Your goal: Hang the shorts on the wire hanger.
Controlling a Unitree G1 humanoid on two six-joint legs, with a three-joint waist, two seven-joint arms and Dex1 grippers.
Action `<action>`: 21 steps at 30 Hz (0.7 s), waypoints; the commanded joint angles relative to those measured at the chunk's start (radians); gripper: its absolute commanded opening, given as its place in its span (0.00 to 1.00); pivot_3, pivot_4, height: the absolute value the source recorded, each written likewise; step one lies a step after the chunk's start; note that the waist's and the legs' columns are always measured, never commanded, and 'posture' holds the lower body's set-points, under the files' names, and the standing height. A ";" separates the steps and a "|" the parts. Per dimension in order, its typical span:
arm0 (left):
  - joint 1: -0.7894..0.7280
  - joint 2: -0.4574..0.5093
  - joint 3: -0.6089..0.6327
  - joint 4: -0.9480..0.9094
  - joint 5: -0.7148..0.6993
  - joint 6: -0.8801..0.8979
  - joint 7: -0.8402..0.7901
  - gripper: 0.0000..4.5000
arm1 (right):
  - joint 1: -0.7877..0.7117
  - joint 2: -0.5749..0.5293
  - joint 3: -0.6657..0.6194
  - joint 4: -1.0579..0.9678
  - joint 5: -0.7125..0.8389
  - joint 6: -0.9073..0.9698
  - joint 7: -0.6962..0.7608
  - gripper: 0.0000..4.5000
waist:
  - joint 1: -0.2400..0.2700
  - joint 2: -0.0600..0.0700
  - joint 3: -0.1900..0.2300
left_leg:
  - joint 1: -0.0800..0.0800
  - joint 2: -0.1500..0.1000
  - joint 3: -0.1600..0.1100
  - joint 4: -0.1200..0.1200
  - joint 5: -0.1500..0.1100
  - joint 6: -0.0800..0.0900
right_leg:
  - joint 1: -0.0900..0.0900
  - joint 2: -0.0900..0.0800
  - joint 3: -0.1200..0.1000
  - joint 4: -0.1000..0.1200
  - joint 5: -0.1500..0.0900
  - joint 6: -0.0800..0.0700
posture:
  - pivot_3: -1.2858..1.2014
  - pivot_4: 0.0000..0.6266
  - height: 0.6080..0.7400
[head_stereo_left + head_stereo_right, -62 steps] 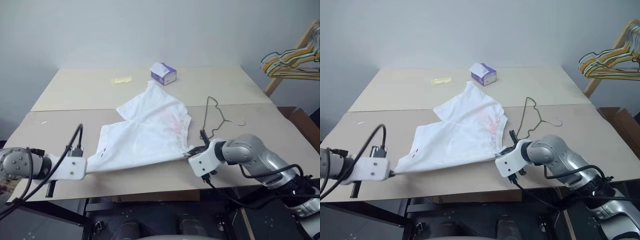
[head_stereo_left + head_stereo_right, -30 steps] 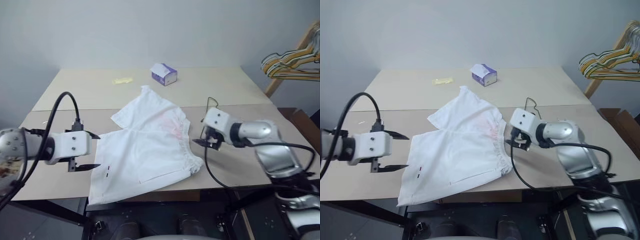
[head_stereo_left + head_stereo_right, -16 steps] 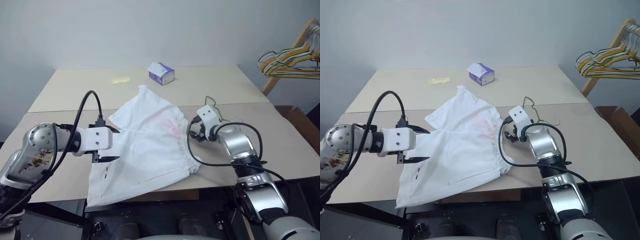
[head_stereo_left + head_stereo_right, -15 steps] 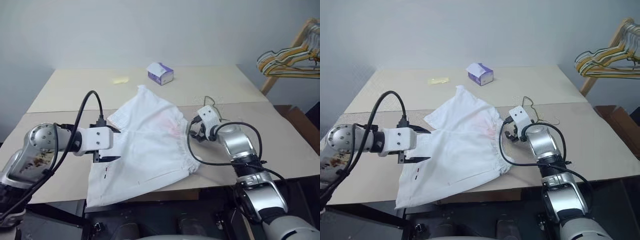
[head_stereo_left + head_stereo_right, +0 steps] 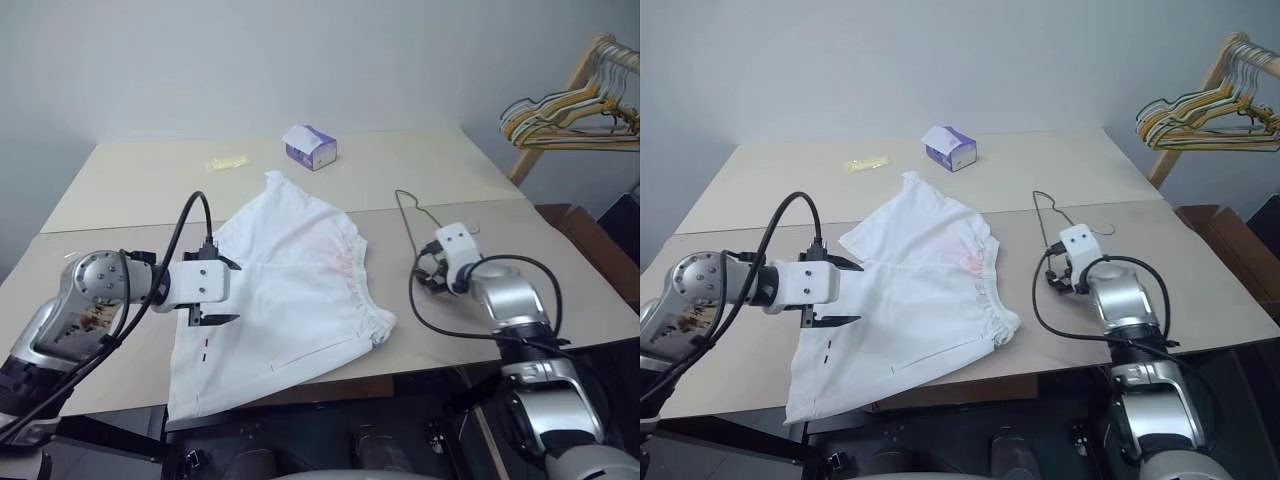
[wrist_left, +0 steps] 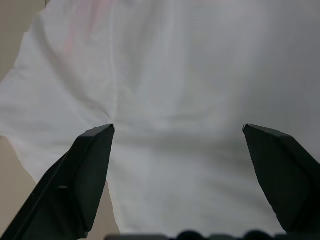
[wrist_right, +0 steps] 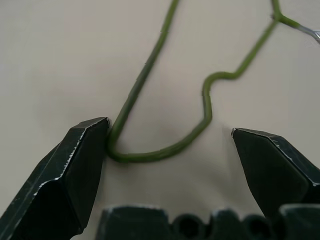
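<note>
Head views: two beige tables point(image 5: 130, 180) stand end to end, the seam between them running left to right across the middle. A plain pale grey wall point(image 5: 300, 60) backs the far table. At far right a wooden rack point(image 5: 560, 100) carries a bunch of yellow, green and white hangers point(image 5: 560, 110). On the far table sit a small purple-white tissue box point(image 5: 309, 147) and a pale yellow scrap point(image 5: 227, 162).

The shorts point(image 5: 285, 290) lie spread flat across the seam, mostly on the near table, one leg reaching the front edge, the gathered waistband toward the right. Faint pink staining shows near the waistband. The wire hanger point(image 5: 415, 220) lies flat on the near table, right of the shorts and apart from them.

Left gripper point(image 5: 215, 292): black fingers spread wide, hovering over the left side of the shorts, nothing between them. Right gripper point(image 5: 432, 277): at the near end of the wire hanger; from here its fingers are hard to make out.

Left wrist view: both fingers point(image 6: 87, 175) stand far apart, with white cloth of the shorts point(image 6: 190, 100) beneath them and a strip of bare table at one side. No cloth pinched.

Right wrist view: fingers point(image 7: 80, 170) spread wide over beige tabletop point(image 7: 60, 60). A bent corner of the olive-green wire hanger point(image 7: 165, 150) lies between them, its curve right against one fingertip, clear of the other. Not clamped.
</note>
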 commanded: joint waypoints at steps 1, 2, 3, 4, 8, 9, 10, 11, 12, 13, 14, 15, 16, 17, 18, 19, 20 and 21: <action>-0.020 -0.005 0.007 0.001 0.000 -0.028 0.005 0.99 | -0.014 -0.010 -0.054 -0.067 0.039 0.024 0.005 1.00 | -0.005 0.000 0.000 | 0.000 0.000 0.000 0.000 0.000 0.000 | 0.000 0.000 0.000 0.000 0.000 0.000 | 0.50 0.00 1.00; -0.020 -0.009 0.007 -0.002 -0.005 -0.027 0.003 0.99 | -0.030 0.000 -0.065 -0.070 0.050 0.018 -0.001 1.00 | -0.009 0.000 0.000 | 0.000 0.000 0.000 0.000 0.000 0.000 | 0.000 0.000 0.000 0.000 0.000 0.000 | 0.50 0.00 1.00; -0.021 -0.015 0.008 -0.009 -0.016 -0.020 0.002 0.99 | -0.053 0.012 -0.076 -0.062 0.062 0.018 -0.009 1.00 | -0.013 0.000 0.000 | 0.000 0.000 0.000 0.000 0.000 0.000 | 0.000 0.000 0.001 0.000 0.000 0.000 | 0.50 0.00 1.00; -0.022 -0.027 0.015 -0.022 -0.041 -0.001 0.000 0.99 | -0.080 0.028 -0.084 -0.038 0.073 0.010 -0.016 1.00 | -0.019 0.000 0.000 | 0.001 0.000 0.000 0.000 0.000 0.000 | 0.000 0.000 0.001 0.000 0.000 0.000 | 0.50 0.00 1.00; -0.030 -0.083 0.050 -0.077 -0.141 0.049 0.002 0.99 | -0.154 0.069 -0.071 0.067 0.081 -0.027 -0.024 1.00 | -0.039 0.000 0.000 | 0.002 0.000 0.001 0.000 0.000 0.000 | 0.000 0.001 0.003 0.001 0.000 0.001 | 0.50 0.00 1.00; -0.031 -0.094 0.056 -0.092 -0.163 0.061 0.005 0.99 | -0.169 0.077 -0.070 0.092 0.085 -0.032 -0.020 1.00 | -0.039 0.000 0.000 | 0.001 0.000 0.000 0.000 0.000 0.000 | 0.000 0.001 0.003 0.001 0.001 0.001 | 0.50 0.00 1.00; -0.031 -0.105 0.060 -0.113 -0.183 0.078 0.010 0.99 | -0.187 0.086 -0.065 0.126 0.086 -0.033 -0.016 1.00 | -0.038 0.000 0.000 | 0.001 0.000 0.000 0.000 0.000 0.000 | 0.000 0.001 0.003 0.000 0.000 0.001 | 0.50 0.00 1.00; -0.031 -0.112 0.062 -0.128 -0.196 0.090 0.013 0.99 | -0.200 0.091 -0.062 0.152 0.087 -0.036 -0.014 1.00 | -0.038 0.000 0.000 | 0.001 0.000 0.000 0.000 0.000 0.000 | 0.000 0.001 0.003 0.000 0.001 0.001 | 0.50 0.00 1.00; -0.031 -0.116 0.060 -0.144 -0.203 0.105 0.016 0.99 | -0.217 0.097 -0.057 0.188 0.089 -0.036 -0.004 1.00 | -0.038 0.000 0.000 | 0.001 0.000 0.000 0.000 0.000 0.000 | 0.000 0.000 0.003 0.000 0.001 0.001 | 0.50 0.00 1.00; -0.029 -0.117 0.056 -0.156 -0.202 0.114 0.019 0.99 | -0.232 0.103 -0.052 0.222 0.089 -0.038 -0.001 1.00 | -0.038 0.000 0.000 | 0.000 0.000 0.000 0.000 0.000 0.000 | 0.000 0.000 0.003 0.000 0.001 0.001 | 0.50 0.00 1.00; -0.029 -0.117 0.052 -0.162 -0.199 0.119 0.022 0.99 | -0.242 0.106 -0.050 0.247 0.088 -0.042 0.001 1.00 | -0.037 0.000 0.000 | 0.000 0.000 0.000 0.000 0.000 0.000 | 0.000 0.000 0.003 -0.001 0.001 0.001 | 0.51 0.00 1.00; -0.027 -0.115 0.043 -0.166 -0.188 0.122 0.027 0.99 | -0.259 0.110 -0.050 0.286 0.090 -0.041 0.005 1.00 | -0.037 0.000 0.000 | 0.000 -0.001 0.000 0.000 0.000 0.000 | 0.000 0.000 0.003 -0.001 0.001 0.002 | 0.51 0.00 1.00; -0.026 -0.113 0.037 -0.169 -0.180 0.123 0.030 0.99 | -0.270 0.111 -0.051 0.314 0.092 -0.041 0.007 1.00 | -0.037 0.000 0.000 | 0.000 -0.001 0.000 0.000 0.000 0.000 | 0.000 -0.001 0.003 0.000 0.001 0.002 | 0.51 0.00 1.00; -0.023 -0.111 0.029 -0.169 -0.167 0.120 0.033 0.99 | -0.283 0.112 -0.049 0.347 0.088 -0.045 0.002 1.00 | -0.037 0.000 0.000 | 0.000 -0.001 0.000 0.000 0.000 0.000 | 0.000 -0.001 0.004 0.000 0.001 0.002 | 0.51 0.00 1.00; -0.018 -0.107 0.019 -0.169 -0.150 0.113 0.036 0.99 | -0.300 0.111 -0.054 0.389 0.092 -0.038 0.007 1.00 | -0.037 0.000 0.000 | 0.000 -0.001 0.000 0.000 0.000 0.000 | 0.000 -0.001 0.004 0.000 0.001 0.002 | 0.51 0.00 1.00; -0.014 -0.105 0.013 -0.169 -0.137 0.109 0.038 0.99 | -0.311 0.110 -0.056 0.419 0.093 -0.036 0.006 1.00 | -0.038 0.000 0.000 | 0.001 -0.001 0.000 0.000 0.000 0.000 | 0.000 0.000 0.004 0.000 0.001 0.002 | 0.51 0.00 1.00; -0.011 -0.104 0.010 -0.170 -0.128 0.108 0.040 0.99 | -0.322 0.108 -0.056 0.447 0.095 -0.033 0.014 1.00 | -0.038 0.000 0.000 | 0.001 -0.001 0.000 0.000 0.000 0.000 | 0.000 0.000 0.004 0.000 0.001 0.002 | 0.51 0.00 1.00; -0.009 -0.104 0.009 -0.171 -0.125 0.108 0.040 0.99 | -0.326 0.104 -0.042 0.459 0.096 -0.026 0.044 1.00 | -0.038 0.000 0.000 | 0.001 -0.001 0.000 0.000 0.000 0.000 | 0.000 0.000 0.004 0.000 0.001 0.002 | 0.51 0.00 1.00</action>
